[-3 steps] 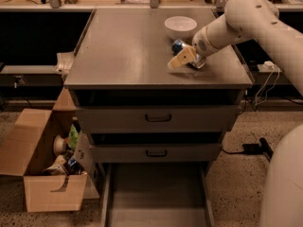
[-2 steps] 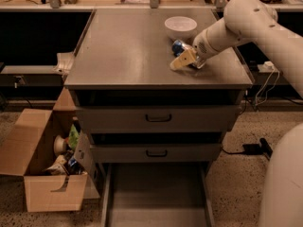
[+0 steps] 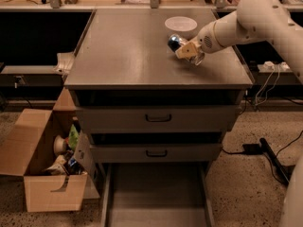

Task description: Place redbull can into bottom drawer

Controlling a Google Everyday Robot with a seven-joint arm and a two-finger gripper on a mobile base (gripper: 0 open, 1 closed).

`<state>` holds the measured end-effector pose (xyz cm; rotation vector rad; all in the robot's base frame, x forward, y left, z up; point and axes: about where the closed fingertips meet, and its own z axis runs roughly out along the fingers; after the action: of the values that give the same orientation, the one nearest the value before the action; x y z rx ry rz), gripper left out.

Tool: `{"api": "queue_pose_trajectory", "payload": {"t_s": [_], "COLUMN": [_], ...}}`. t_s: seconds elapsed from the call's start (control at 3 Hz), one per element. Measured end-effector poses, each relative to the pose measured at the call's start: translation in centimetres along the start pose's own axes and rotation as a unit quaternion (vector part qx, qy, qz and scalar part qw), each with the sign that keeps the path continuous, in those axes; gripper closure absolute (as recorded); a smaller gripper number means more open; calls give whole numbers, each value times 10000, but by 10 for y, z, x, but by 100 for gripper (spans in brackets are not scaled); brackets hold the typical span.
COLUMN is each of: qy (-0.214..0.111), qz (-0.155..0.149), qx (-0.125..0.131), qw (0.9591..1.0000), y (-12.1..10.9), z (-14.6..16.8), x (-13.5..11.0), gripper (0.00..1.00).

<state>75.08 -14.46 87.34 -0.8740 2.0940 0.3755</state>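
At the worktop's (image 3: 123, 51) back right, just in front of the white bowl (image 3: 180, 24), the pincer (image 3: 183, 48) pinches the tilted redbull can (image 3: 174, 42). Below, the bottom drawer (image 3: 156, 195) stands pulled out beneath two upper drawers (image 3: 158, 118).
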Motion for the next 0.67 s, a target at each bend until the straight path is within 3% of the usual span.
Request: {"api": "queue_pose_trajectory", "payload": {"t_s": [0.33,0.67], "qy": [-385,-617], "qz": [-125,-437], "qx": [-235,-722], "qw": [9989,9945], "y": [13,26], "z": [-13,-9], "x": [-17,-37], "gripper": [94,100]}}
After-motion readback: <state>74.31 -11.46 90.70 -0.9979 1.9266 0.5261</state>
